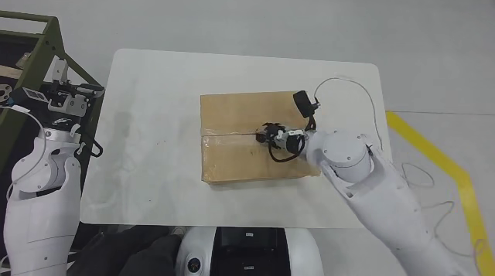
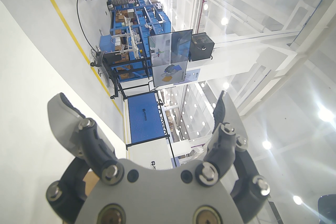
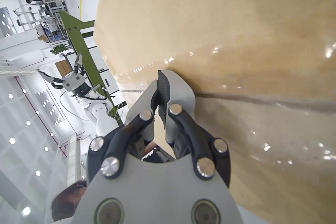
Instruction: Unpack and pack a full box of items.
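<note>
Sitting at the taped seam [image 3: 262,101] of the brown cardboard box [image 1: 232,114], the right end effector [image 3: 159,86] is pressed together. The left end effector [image 2: 141,104], spread, is well apart.

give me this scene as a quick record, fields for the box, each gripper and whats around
box: cardboard box, flaps closed, sitting mid-way on the white table
seam: taped seam running across the box top
right gripper: shut, nothing between the fingers, tips at the taped seam; contact unclear
left gripper: open, holding nothing, pointing up beside the table's left edge
nearby: green frame left of the table
</note>
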{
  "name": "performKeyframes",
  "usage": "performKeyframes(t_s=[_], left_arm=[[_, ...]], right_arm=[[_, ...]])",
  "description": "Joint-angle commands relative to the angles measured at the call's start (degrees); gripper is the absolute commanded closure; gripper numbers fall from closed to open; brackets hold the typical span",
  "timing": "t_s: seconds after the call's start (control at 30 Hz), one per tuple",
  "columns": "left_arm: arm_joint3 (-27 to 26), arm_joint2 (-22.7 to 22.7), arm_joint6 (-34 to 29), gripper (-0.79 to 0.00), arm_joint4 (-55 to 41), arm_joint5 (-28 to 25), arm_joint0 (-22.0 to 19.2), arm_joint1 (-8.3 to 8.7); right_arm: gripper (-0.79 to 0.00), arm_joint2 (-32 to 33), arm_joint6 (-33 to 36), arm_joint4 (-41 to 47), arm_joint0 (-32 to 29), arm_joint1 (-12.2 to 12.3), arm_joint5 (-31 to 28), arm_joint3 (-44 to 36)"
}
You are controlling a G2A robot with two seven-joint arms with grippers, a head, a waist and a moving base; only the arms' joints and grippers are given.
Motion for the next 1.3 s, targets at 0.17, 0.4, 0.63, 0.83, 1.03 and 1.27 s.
performKeyframes(t_s=[0.17, 0.4, 0.63, 0.83, 1.03, 1.27], left_arm=[[0.0, 0.0, 0.0, -0.785, 0.0, 0.0, 0.0, 0.0], [0.0, 0.0, 0.0, -0.785, 0.0, 0.0, 0.0, 0.0], [0.0, 0.0, 0.0, -0.785, 0.0, 0.0, 0.0, 0.0], [0.0, 0.0, 0.0, -0.785, 0.0, 0.0, 0.0, 0.0], [0.0, 0.0, 0.0, -0.785, 0.0, 0.0, 0.0, 0.0], [0.0, 0.0, 0.0, -0.785, 0.0, 0.0, 0.0, 0.0]], right_arm=[[0.0, -4.26, 0.68, 0.07, 3.55, -1.15, -0.85, 1.47], [0.0, -8.21, 1.06, 0.19, 6.89, -2.46, -1.18, 2.62], [0.0, -12.67, 2.22, 0.83, 10.63, -4.17, -2.52, 4.81], [0.0, -13.6, 1.53, 0.5, 11.51, -4.83, -1.32, 5.45], [0.0, -10.29, -0.89, -1.2, 8.1, -3.85, 1.47, 2.37], [0.0, -5.03, -3.18, -4.26, 1.48, -1.94, 5.31, -2.92]])
